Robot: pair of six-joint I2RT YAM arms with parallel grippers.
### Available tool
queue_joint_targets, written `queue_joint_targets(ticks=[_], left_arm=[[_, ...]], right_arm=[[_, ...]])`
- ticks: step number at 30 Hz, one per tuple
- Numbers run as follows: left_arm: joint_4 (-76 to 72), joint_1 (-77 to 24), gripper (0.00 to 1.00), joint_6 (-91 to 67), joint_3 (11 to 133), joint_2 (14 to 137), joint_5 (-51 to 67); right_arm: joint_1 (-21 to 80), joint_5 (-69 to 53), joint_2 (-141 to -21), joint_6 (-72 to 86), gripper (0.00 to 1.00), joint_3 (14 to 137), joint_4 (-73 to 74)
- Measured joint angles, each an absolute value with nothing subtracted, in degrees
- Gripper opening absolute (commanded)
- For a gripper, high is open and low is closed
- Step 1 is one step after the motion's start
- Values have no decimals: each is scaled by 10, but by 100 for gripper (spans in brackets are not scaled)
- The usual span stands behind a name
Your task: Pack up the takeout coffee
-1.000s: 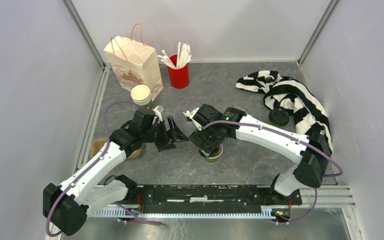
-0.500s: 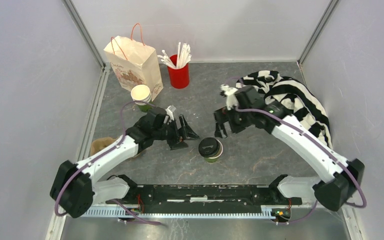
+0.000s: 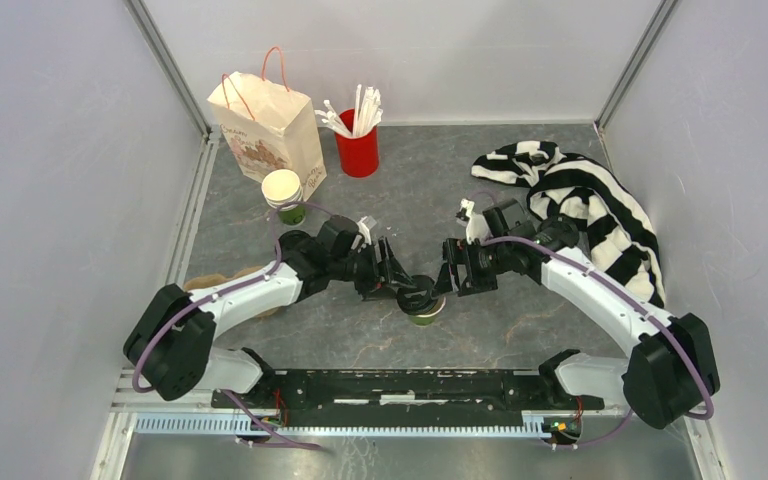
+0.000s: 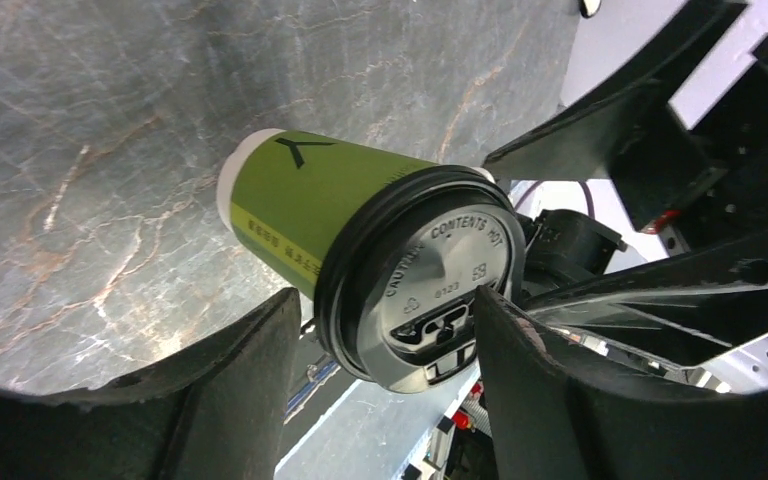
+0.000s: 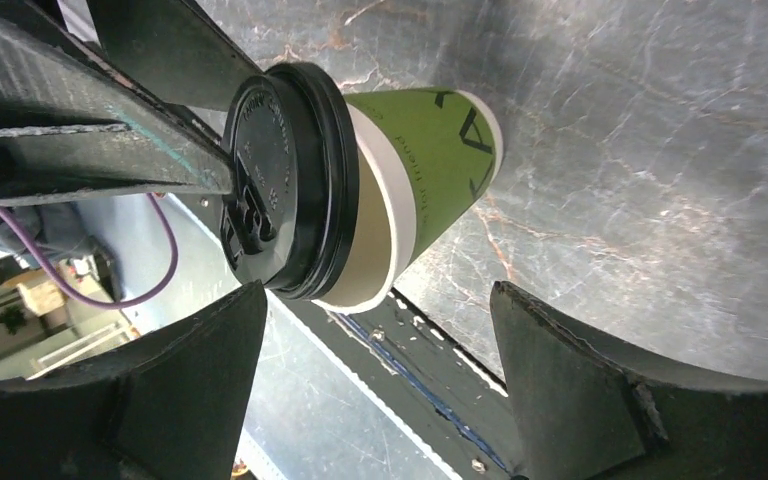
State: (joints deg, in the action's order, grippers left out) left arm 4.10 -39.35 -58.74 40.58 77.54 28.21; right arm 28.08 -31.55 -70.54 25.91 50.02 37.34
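One takeout coffee, a green paper cup with a black lid (image 3: 422, 300), stands upright on the grey table near the front middle. It also shows in the left wrist view (image 4: 360, 240) and the right wrist view (image 5: 380, 170). My left gripper (image 3: 392, 278) is open, its jaws on either side of the lid (image 4: 385, 300). My right gripper (image 3: 455, 270) is open just right of the cup, which sits ahead of its spread fingers (image 5: 378, 298). The second lidded cup does not show; my right arm covers the spot by the striped cloth.
A paper bag with handles (image 3: 265, 125) stands at the back left. A red cup of white sticks (image 3: 358, 150) is beside it, and a stack of lidless green cups (image 3: 283, 192) in front. A striped cloth (image 3: 585, 195) lies at the right. A brown item (image 3: 203, 288) lies under my left arm.
My left gripper has moved right until its jaws flank the cup's lid. My right gripper, which had swung back toward the cloth, has come down to the cup's right side.
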Motion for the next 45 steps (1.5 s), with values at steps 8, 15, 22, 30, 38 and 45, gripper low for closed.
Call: queue_joint_targets(ticks=[8, 15, 22, 30, 38, 45], left_arm=[[24, -429, 59, -594, 416, 789, 276], [34, -452, 54, -594, 438, 789, 258], [43, -462, 53, -594, 443, 789, 250], [79, -465, 58, -593, 460, 790, 233], [105, -465, 57, -593, 463, 782, 226], [107, -466, 56, -593, 463, 782, 226]], right_arm=[[281, -373, -705, 287, 89, 467, 320], [281, -374, -702, 289, 88, 462, 308], [278, -354, -691, 264, 86, 462, 329], [256, -352, -687, 235, 88, 462, 342], [246, -380, -677, 228, 69, 451, 332], [246, -401, -676, 232, 63, 439, 315]])
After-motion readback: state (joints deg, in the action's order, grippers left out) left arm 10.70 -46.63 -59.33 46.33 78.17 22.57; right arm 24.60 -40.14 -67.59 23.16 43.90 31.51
